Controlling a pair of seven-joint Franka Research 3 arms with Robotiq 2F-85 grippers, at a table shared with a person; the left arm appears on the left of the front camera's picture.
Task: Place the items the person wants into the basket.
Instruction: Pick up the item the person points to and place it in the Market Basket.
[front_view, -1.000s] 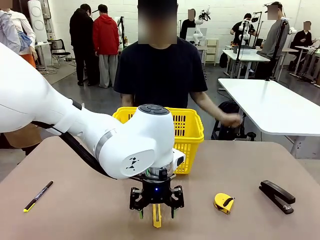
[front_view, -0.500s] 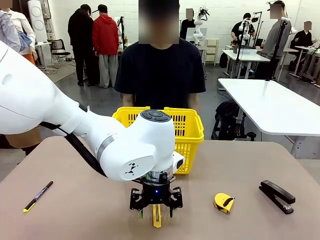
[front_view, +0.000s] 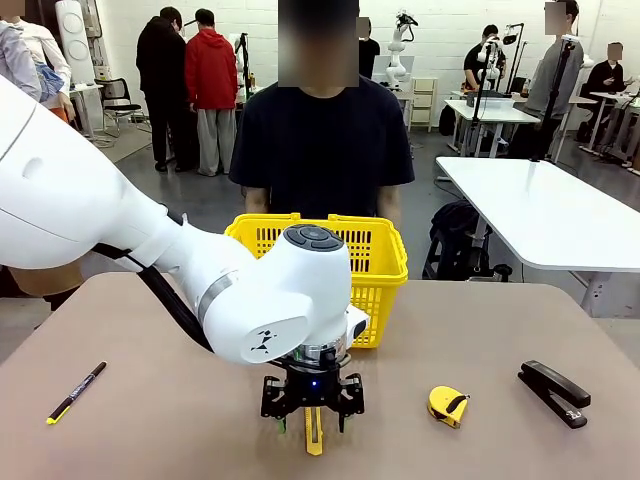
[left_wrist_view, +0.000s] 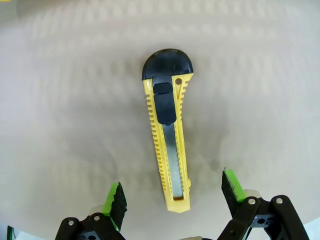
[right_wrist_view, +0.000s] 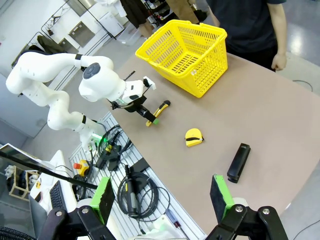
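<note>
Left claw: seen at the lower middle of the front view, pointed straight down at the desk. It is released, with the two fingers spread wide, and nothing is grasped.
Green pads: seen at the lower left and lower right of the left wrist view, one on each side of the knife. A gap is left between each pad and the knife.
Yellow-and-black plastic utility knife: laid flat on the desk between the fingers of the left claw. In the left wrist view the black end is turned to the top of the frame and the yellow end to the bottom.
Bright yellow plastic basket with lattice sides: placed on the desk at the middle of the front view, behind the left arm and just in front of the person.
Person in a black T-shirt: seen standing at the upper middle, at the far edge of the desk.
Thin black pen with a yellow tip: laid at the lower left, well apart from the claw.
Yellow tape measure: laid at the lower right, near the claw.
Black stapler: laid further to the right.
Right claw: seen at the bottom of the right wrist view, held high above the desk. It is released and nothing is held between its pads.
</note>
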